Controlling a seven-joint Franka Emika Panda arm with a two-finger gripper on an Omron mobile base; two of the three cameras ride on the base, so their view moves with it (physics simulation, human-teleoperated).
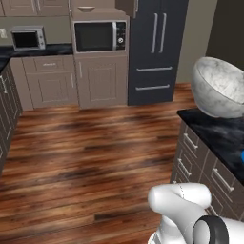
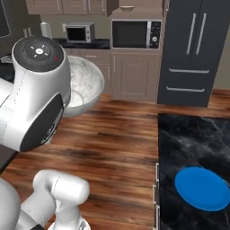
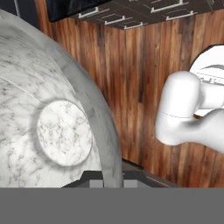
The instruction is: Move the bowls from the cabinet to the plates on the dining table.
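Marbled bowl (image 1: 219,86) held up in the air, tilted, above the far corner of the counter (image 1: 220,133) in the left base view; not resting on the black marble top. Seen again in the right base view (image 2: 83,85), partly hidden behind the arm's big joint, over the wood floor (image 2: 112,148). Close up in the hand view (image 3: 57,127): pale veined inside, flat round bottom, thick grey rim running down between the finger tips. End effector (image 3: 112,181) pressed together, pinching the bowl's rim. Blue plate (image 2: 202,188) flat on the counter (image 2: 179,134) near its front edge, well apart from the bowl. Far wall: dark fridge (image 1: 155,47), built-in microwave (image 1: 99,36), small grey microwave (image 1: 27,38) on a dark side worktop.
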